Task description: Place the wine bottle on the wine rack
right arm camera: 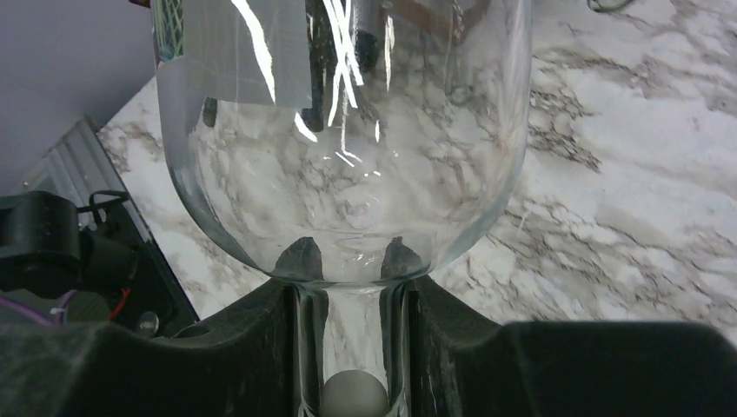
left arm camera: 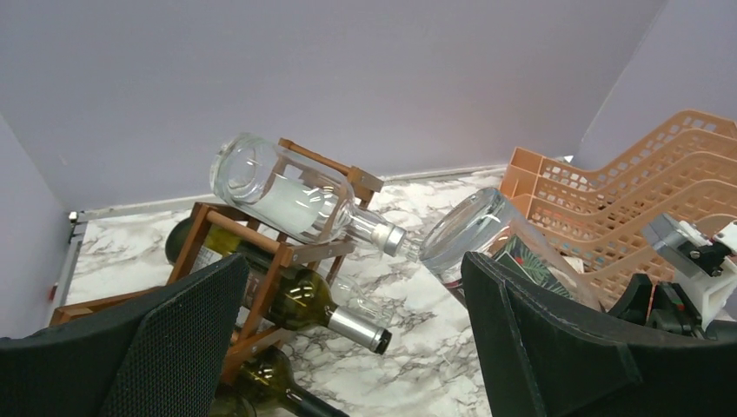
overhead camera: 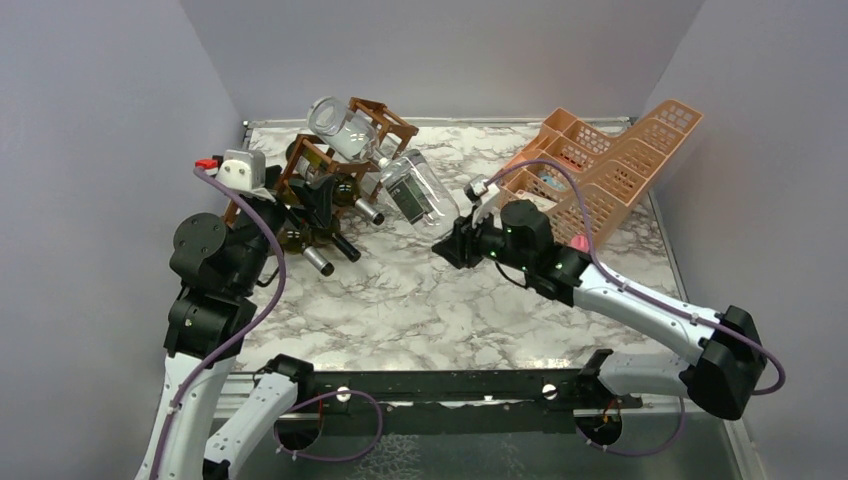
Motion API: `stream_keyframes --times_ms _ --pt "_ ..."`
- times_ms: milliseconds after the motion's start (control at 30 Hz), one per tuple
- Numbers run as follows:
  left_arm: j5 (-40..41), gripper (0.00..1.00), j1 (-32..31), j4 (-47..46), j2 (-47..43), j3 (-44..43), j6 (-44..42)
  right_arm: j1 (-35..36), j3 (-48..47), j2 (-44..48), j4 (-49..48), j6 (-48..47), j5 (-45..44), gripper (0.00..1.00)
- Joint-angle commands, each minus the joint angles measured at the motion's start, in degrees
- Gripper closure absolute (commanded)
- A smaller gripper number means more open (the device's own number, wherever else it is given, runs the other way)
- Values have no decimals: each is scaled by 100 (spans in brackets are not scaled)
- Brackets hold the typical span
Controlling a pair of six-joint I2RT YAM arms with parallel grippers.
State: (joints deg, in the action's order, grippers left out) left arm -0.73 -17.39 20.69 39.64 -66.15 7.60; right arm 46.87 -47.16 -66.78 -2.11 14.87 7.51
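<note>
Right end effector (right arm camera: 350, 295): pinches the neck of the clear wine bottle (overhead camera: 418, 195), risks swinging its base into the racked bottle (overhead camera: 340, 128) just beside, knocking it off the wine rack (overhead camera: 398, 122).

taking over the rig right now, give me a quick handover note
Left pincer: open, empty, close to the wine rack.
Right pincer: shut on the neck of the wine bottle, a clear one, held tilted off the table just right of the rack.
Done: bottle is lifted. The rack already carries another clear bottle on top and green bottles lower down.
Left: slide the held bottle into a free cell, then let go.
</note>
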Motion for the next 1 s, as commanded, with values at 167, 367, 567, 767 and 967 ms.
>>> stream_keyframes --times_ms 167,367,567,767,967 --pt "655 1 -34 -74 -330 -242 -98 545 -2364 -1447 -919 55 317 99" --pt "918 1 -37 -125 -625 -217 -174 779 -4064 -2771 -403 82 382 99" --pt "983 1 -32 -77 -734 -221 -214 821 -5232 -3727 -161 157 432 99" --pt "944 1 -35 -41 -715 -254 -214 841 -6280 -4606 65 204 599 99" --pt "970 1 -34 5 -712 -283 -249 871 -6963 -5200 222 198 518 99"
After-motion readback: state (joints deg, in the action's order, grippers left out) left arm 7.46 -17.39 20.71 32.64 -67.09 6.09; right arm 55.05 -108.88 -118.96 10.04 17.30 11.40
